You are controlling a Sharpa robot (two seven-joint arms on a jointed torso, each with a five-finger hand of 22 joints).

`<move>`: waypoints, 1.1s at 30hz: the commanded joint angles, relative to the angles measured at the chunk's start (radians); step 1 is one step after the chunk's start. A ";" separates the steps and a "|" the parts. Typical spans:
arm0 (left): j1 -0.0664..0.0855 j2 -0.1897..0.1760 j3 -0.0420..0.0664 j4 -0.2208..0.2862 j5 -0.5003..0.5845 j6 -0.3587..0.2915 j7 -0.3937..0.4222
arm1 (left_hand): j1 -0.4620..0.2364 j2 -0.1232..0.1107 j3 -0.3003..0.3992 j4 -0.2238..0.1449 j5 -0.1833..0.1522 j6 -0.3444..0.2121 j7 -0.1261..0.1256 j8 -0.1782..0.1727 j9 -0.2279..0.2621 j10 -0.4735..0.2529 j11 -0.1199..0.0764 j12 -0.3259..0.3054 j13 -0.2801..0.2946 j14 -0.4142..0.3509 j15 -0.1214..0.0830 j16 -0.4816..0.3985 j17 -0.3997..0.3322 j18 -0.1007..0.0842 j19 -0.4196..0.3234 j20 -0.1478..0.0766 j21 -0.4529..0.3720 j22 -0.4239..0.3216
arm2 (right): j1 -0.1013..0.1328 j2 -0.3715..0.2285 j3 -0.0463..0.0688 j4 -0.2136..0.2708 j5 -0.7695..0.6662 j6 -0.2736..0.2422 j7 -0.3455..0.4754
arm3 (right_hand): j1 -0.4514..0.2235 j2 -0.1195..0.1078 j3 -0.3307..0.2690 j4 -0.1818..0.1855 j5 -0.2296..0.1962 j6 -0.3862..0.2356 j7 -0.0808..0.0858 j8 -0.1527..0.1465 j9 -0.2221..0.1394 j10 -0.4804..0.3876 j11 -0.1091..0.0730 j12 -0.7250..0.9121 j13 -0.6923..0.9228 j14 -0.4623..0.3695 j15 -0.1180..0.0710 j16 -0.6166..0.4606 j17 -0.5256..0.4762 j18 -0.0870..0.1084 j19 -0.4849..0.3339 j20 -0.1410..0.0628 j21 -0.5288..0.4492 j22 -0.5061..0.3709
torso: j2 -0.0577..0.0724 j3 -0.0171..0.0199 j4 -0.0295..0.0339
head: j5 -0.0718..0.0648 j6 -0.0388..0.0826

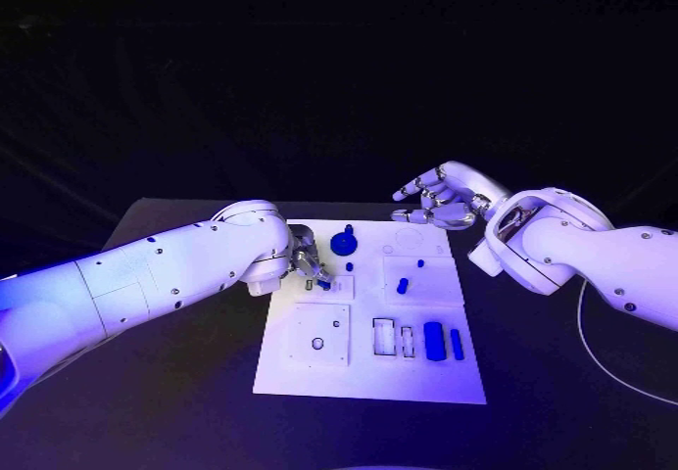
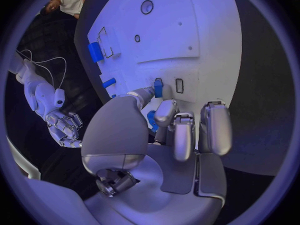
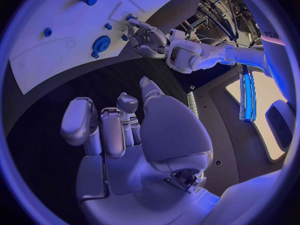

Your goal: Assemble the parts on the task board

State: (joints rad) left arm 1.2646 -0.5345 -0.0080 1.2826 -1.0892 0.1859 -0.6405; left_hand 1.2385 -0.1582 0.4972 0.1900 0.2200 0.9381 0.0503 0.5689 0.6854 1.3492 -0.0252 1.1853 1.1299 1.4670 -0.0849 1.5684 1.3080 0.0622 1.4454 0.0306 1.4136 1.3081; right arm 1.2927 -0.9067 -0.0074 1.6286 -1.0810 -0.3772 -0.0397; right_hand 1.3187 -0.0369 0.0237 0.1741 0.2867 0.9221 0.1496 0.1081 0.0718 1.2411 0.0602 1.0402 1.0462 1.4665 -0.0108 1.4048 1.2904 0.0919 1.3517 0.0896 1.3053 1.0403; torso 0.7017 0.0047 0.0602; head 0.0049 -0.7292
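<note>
Board (image 1: pixel 370 377) of white plate lies in the middle of the black table (image 1: pixel 169 411), with small blue parts scattered on it. Near its far edge sits a blue gear (image 1: pixel 346 242) with a knob. A blue peg (image 1: pixel 403 286) lies in the middle, and 2 blue bars (image 1: pixel 435 340) lie beside open slots on the near right. The left hand (image 1: pixel 309 266) rests at the board's left edge, its fingertips (image 2: pixel 148 94) pinching a small blue piece (image 2: pixel 158 89) at a slot. The right hand (image 1: pixel 442 201) hovers above the far right corner of the board, fingers partly curled and holding nothing.
</note>
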 commanded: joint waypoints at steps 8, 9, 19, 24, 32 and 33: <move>-0.004 -0.005 -0.002 0.004 -0.034 0.030 -0.010 | 0.001 0.007 0.175 -0.170 0.007 0.002 -0.004 0.004 -0.001 0.004 -0.003 -0.004 -0.004 0.104 0.001 0.002 0.263 -0.006 0.004 -0.002 0.002 0.037 | -0.002 0.001 0.000 0.000 0.001 0.019 0.007 | -0.001 0.008 0.002 0.007 0.004 0.008 0.000 0.005 0.000 0.004 0.000 0.001 0.000 0.048 -0.008 -0.002 0.001 0.009 -0.006 -0.005 -0.006 -0.002 | 0.001 0.0006 0.0006 | -0.002 -0.001; -0.004 -0.006 -0.002 0.004 -0.034 0.031 -0.010 | 0.001 0.007 0.175 -0.170 0.007 0.002 -0.004 0.004 -0.001 0.004 -0.003 -0.004 -0.004 0.104 0.001 0.002 0.263 -0.006 0.004 -0.002 0.002 0.037 | -0.002 0.001 0.000 0.001 0.001 0.020 0.007 | -0.001 0.008 0.002 0.007 0.004 0.008 0.000 0.005 0.000 0.004 0.000 0.001 0.000 0.048 -0.008 -0.002 0.001 0.009 -0.006 -0.005 -0.006 -0.002 | 0.001 0.0006 0.0007 | -0.002 -0.001; -0.006 -0.003 -0.003 0.009 -0.032 0.042 -0.009 | -0.003 0.007 0.178 -0.171 0.007 0.001 -0.004 0.004 0.001 0.003 -0.002 -0.005 -0.005 0.104 0.001 0.002 0.263 -0.006 0.003 -0.002 0.000 0.035 | -0.003 -0.001 0.000 0.002 0.001 0.022 0.006 | -0.001 0.008 0.002 0.007 0.004 0.008 0.000 0.005 0.000 0.004 0.000 0.001 0.000 0.048 -0.008 -0.002 0.001 0.009 -0.006 -0.005 -0.006 -0.002 | 0.001 0.0009 0.0014 | -0.001 -0.002; -0.007 0.003 -0.005 0.007 -0.027 0.046 -0.007 | -0.018 0.008 0.182 -0.167 0.006 0.002 -0.005 0.007 0.005 0.002 -0.002 -0.009 -0.009 0.104 0.002 0.002 0.263 -0.005 0.001 -0.002 -0.002 0.033 | -0.003 -0.002 0.000 0.002 0.001 0.023 0.004 | -0.002 0.010 0.002 0.009 0.005 0.008 0.000 0.005 0.000 0.003 0.000 0.001 -0.001 0.047 -0.008 -0.003 0.000 0.009 -0.006 -0.005 -0.007 -0.003 | 0.001 0.0016 0.0002 | -0.002 -0.005; -0.006 0.012 -0.008 -0.003 -0.011 0.058 -0.006 | -0.125 0.034 0.133 -0.092 -0.001 0.021 -0.016 0.021 0.021 0.010 -0.008 0.000 -0.002 0.104 -0.001 0.002 0.263 -0.006 0.003 -0.003 -0.002 0.038 | -0.003 -0.007 0.000 0.006 0.001 0.020 0.003 | -0.010 0.014 -0.004 0.018 -0.012 0.008 0.000 0.007 0.000 0.001 0.000 0.001 -0.002 0.047 -0.008 -0.007 -0.004 0.010 -0.007 -0.005 -0.009 -0.006 | 0.001 0.0025 0.0024 | 0.001 -0.008; -0.006 0.013 -0.009 -0.004 -0.009 0.060 -0.006 | -0.134 0.037 0.126 -0.085 -0.001 0.022 -0.017 0.022 0.022 0.011 -0.009 0.001 0.000 0.104 -0.002 0.002 0.263 -0.006 0.003 -0.004 -0.002 0.038 | -0.003 -0.008 0.000 0.006 0.001 0.020 0.002 | -0.010 0.014 -0.005 0.019 -0.015 0.007 0.000 0.008 0.000 0.001 0.000 0.001 -0.002 0.046 -0.008 -0.008 -0.005 0.010 -0.007 -0.005 -0.010 -0.007 | 0.001 0.0027 0.0019 | 0.001 -0.009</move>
State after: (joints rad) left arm 1.2631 -0.5251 -0.0126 1.2793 -1.1108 0.2070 -0.6426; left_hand 1.1142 -0.1232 0.5955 0.1275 0.2231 0.9442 0.0477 0.5879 0.7060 1.3548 -0.0305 1.1796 1.1289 1.4670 -0.0849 1.5684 1.3076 0.0622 1.4454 0.0306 1.4135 1.3077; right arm 1.2907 -0.9137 -0.0077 1.6327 -1.0790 -0.3649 -0.0394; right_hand 1.3106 -0.0288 0.0195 0.1892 0.2745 0.9221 0.1496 0.1121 0.0717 1.2411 0.0603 1.0401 1.0447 1.4665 -0.0108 1.4005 1.2862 0.0919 1.3481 0.0860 1.3016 1.0343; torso 0.7029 0.0066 0.0615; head 0.0048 -0.7372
